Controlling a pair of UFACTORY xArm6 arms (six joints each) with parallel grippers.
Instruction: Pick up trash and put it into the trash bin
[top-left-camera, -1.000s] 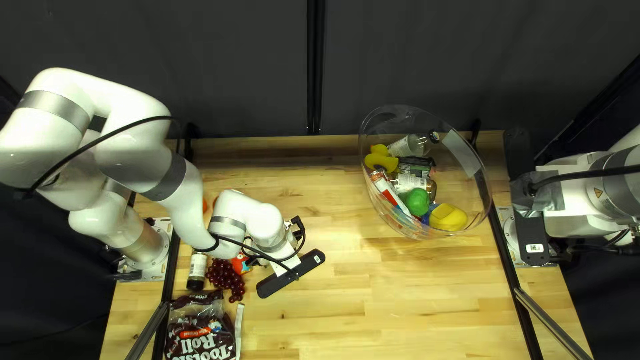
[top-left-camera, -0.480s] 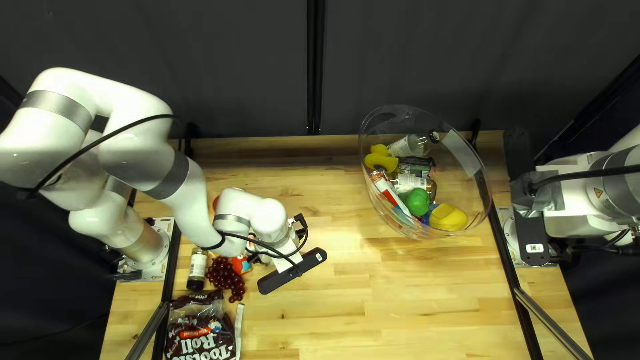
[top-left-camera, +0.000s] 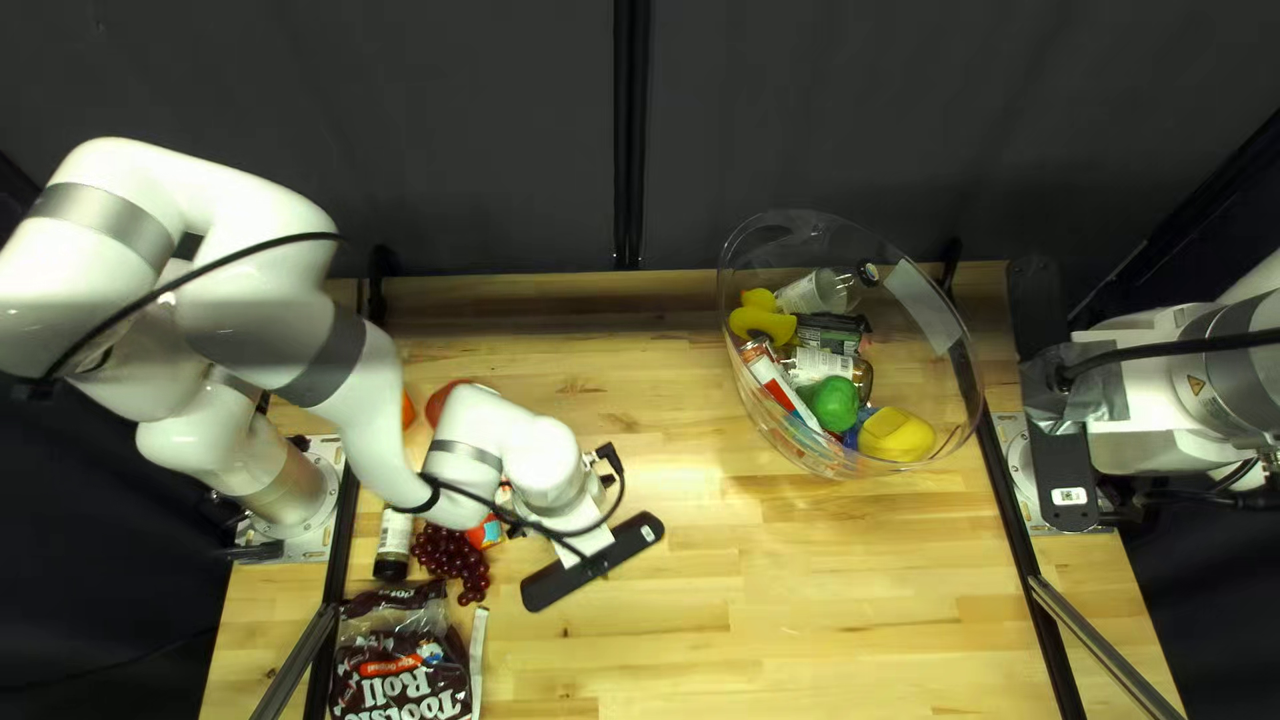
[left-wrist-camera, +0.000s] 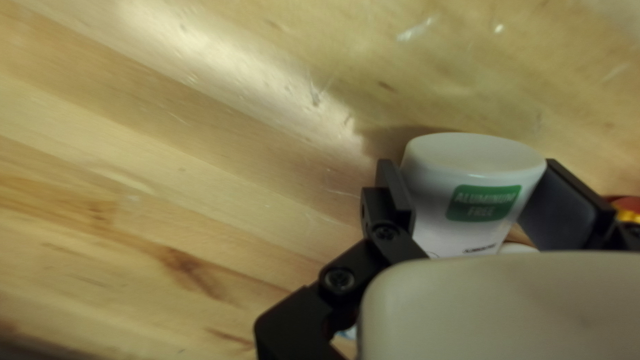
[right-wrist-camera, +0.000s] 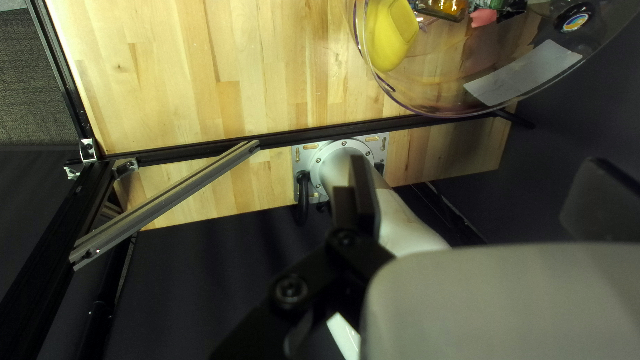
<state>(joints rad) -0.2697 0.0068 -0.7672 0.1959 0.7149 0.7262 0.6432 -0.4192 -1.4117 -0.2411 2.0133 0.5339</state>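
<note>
In the top left view, my left gripper (top-left-camera: 582, 536) hangs left of the table's middle, its fingertips hidden under the arm. Seen from its wrist, the left gripper (left-wrist-camera: 470, 190) is shut on a white container with a green label (left-wrist-camera: 433, 200), one finger against either side. The clear bin (top-left-camera: 934, 334), at the right rear of the table, holds bottles, a green ball and yellow things. My right gripper (top-left-camera: 1060, 460) is beside the table's right edge; in its wrist view the right gripper (right-wrist-camera: 470, 200) stands open with nothing between its fingers.
Near the left arm lie a dark candy bag (top-left-camera: 400, 667), red grapes (top-left-camera: 451, 554), a white-labelled dark bottle with a black cap (top-left-camera: 394, 540) and a red round thing (top-left-camera: 442, 403). A metal rail (top-left-camera: 1100, 647) crosses the right front corner.
My left arm's wrist has shifted slightly toward the near edge and to the right, uncovering more of the red round thing behind it. The right arm and bin have stayed put.
</note>
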